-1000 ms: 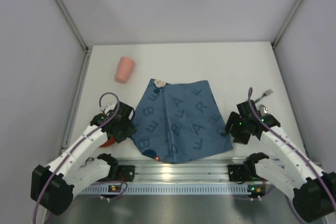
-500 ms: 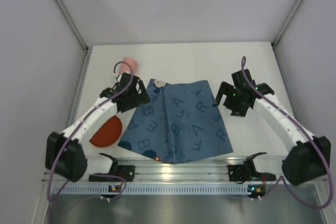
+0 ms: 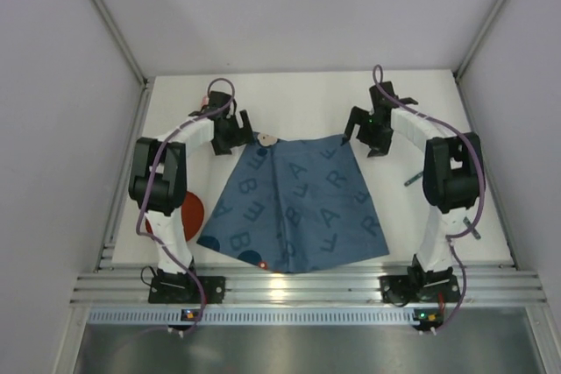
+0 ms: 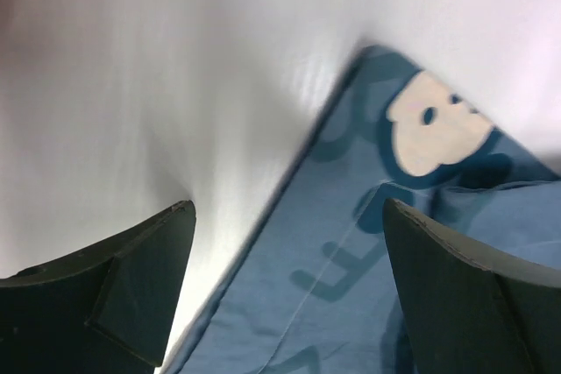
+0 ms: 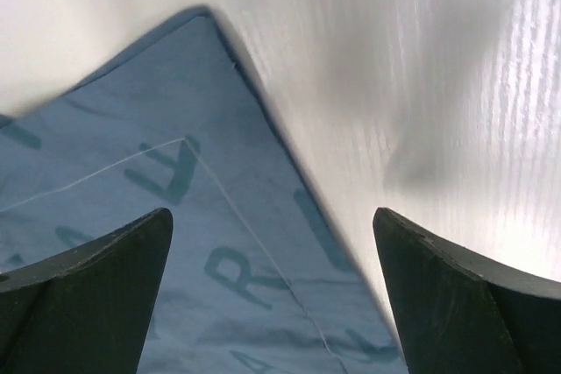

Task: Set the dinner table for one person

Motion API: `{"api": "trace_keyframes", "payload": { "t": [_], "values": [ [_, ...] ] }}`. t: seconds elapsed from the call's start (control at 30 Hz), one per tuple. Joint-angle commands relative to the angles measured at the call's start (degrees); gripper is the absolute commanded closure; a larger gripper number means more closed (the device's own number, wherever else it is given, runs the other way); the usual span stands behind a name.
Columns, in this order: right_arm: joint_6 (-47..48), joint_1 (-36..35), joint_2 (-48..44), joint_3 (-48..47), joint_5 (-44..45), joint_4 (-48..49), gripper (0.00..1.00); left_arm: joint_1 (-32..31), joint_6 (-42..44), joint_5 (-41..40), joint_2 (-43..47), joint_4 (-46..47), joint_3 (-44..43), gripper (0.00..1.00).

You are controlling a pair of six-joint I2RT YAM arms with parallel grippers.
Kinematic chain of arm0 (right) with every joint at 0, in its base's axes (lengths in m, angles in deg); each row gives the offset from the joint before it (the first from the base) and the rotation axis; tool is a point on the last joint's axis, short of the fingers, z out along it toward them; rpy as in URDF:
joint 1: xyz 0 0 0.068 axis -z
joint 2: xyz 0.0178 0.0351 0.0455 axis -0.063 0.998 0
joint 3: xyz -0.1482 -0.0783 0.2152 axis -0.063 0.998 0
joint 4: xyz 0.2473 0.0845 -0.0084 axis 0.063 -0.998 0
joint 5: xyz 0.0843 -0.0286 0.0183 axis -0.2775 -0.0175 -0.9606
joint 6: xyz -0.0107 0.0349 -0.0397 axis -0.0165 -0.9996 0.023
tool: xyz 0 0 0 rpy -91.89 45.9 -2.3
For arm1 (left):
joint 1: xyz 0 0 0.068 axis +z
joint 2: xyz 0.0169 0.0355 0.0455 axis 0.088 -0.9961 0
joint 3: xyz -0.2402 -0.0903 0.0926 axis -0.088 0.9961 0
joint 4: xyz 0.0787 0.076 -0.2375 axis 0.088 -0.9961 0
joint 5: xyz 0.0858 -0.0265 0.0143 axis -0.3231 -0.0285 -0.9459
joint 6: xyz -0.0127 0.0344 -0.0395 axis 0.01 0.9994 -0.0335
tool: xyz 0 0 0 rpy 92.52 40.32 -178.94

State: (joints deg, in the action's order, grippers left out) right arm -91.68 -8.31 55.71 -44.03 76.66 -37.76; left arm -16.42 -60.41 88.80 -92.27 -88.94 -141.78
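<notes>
The white dinner table (image 3: 298,98) carries a blue cloth mat (image 3: 289,203) printed with letters, spread at the middle. My left gripper (image 3: 235,133) is open over the mat's far left corner. In the left wrist view (image 4: 289,208) the jaws straddle the mat's edge (image 4: 351,243), near a white patch (image 4: 434,124). My right gripper (image 3: 364,133) is open over the mat's far right corner. In the right wrist view (image 5: 272,212) the jaws straddle that edge of the mat (image 5: 175,216). Neither gripper holds anything.
A red plate (image 3: 187,214) lies left of the mat, partly behind the left arm. Cutlery pieces (image 3: 471,234) lie right of the mat (image 3: 411,180) and near the right arm. Grey walls close in the table on three sides.
Both arms have stretched from near their bases out to the mat's far corners. The mat's near left part has spread leftward. The left arm now covers the pink cup.
</notes>
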Motion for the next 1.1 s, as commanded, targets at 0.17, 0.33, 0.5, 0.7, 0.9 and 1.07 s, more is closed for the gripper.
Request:
{"api": "trace_keyframes", "payload": {
  "t": [0.17, 0.33, 0.5, 0.7, 0.9, 1.07],
  "values": [
    [0.7, -1.5, 8.7, -4.4, -5.5, 3.7, 0.04, -0.8, 3.4, 9.9, -2.9, 3.2, -0.1, 0.17],
    [-0.4, -3.5, 10.3, -3.5, -7.4, 5.0, 0.15, -2.2, 3.6, 11.6, -3.6, 4.2, 3.3, 0.44],
    [-0.5, -4.2, 11.1, -2.7, -8.5, 5.6, 0.66, -4.3, 3.3, 12.8, -4.6, 4.7, 4.0, 0.88],
    [0.9, -3.4, 8.5, -1.0, -7.2, 5.5, 1.00, -4.2, 2.8, 10.8, -3.4, 2.6, 2.4, 1.00],
    [2.1, 4.1, 1.8, 0.8, 0.1, 1.3, 1.00, -1.5, 3.2, 2.1, 1.4, -2.4, 2.4, 1.00],
    [6.6, 9.1, 0.1, -0.1, 5.1, -1.4, 1.00, 1.3, 3.5, -2.3, 6.8, -3.9, 4.4, 1.00]
  ]
}}
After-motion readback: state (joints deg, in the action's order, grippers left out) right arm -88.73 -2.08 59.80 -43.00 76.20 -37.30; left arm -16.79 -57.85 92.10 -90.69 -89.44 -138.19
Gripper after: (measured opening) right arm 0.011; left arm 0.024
